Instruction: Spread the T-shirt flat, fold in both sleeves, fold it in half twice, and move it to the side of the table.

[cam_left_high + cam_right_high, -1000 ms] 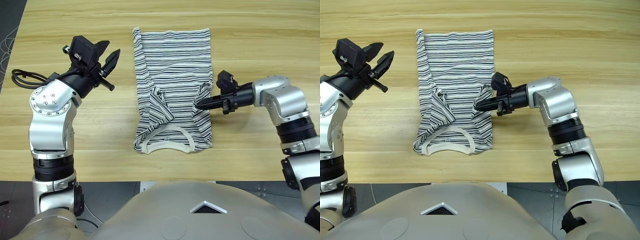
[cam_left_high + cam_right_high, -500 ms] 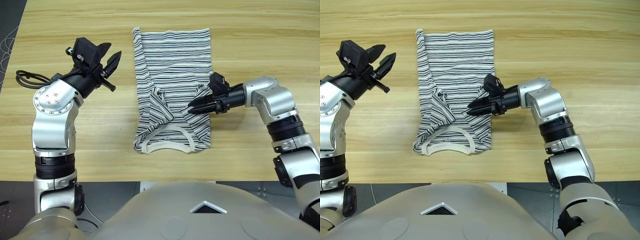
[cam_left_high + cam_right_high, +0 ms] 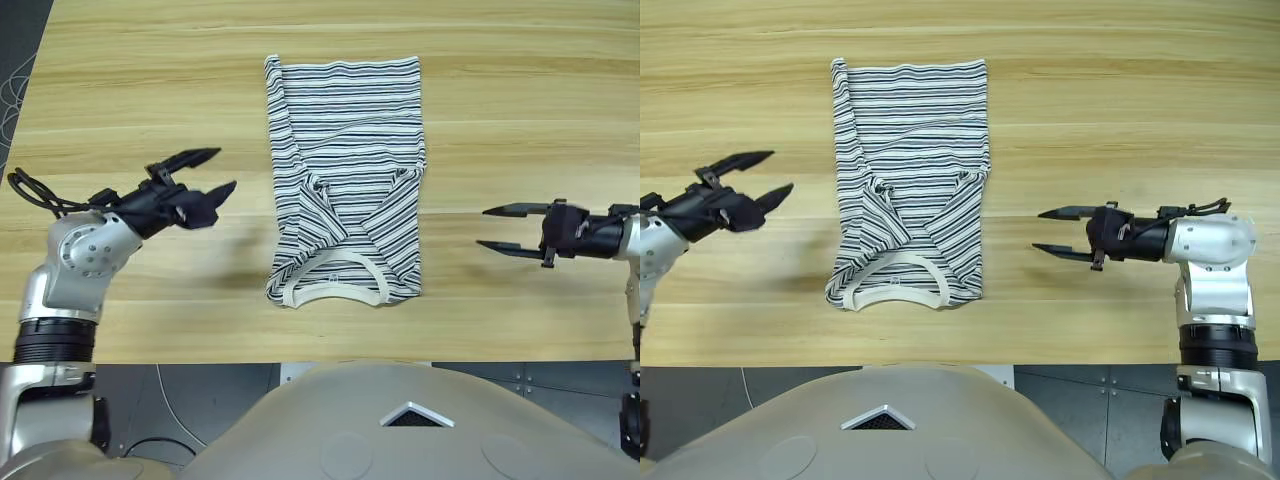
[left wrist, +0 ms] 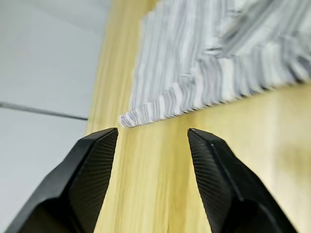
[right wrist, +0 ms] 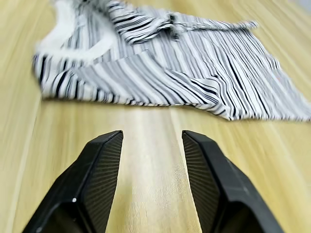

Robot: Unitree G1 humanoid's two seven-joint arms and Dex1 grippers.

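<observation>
The T-shirt [image 3: 345, 180] lay mid-table [image 3: 520, 100], sleeves folded in, collar toward 6 o'clock. The left gripper [image 3: 222, 169] hovered at its 9 o'clock and the right gripper [image 3: 483, 228] at its 3 o'clock. Both had their fingers spread and were apart from the shirt.

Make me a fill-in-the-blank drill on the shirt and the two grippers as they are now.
1. The T-shirt has both sleeves folded ____.
2. Its collar faces ____ the robot.
3. The left gripper and the right gripper are both ____.
4. Neither gripper ____ the T-shirt.
Missing words: in; toward; open; touches.
</observation>
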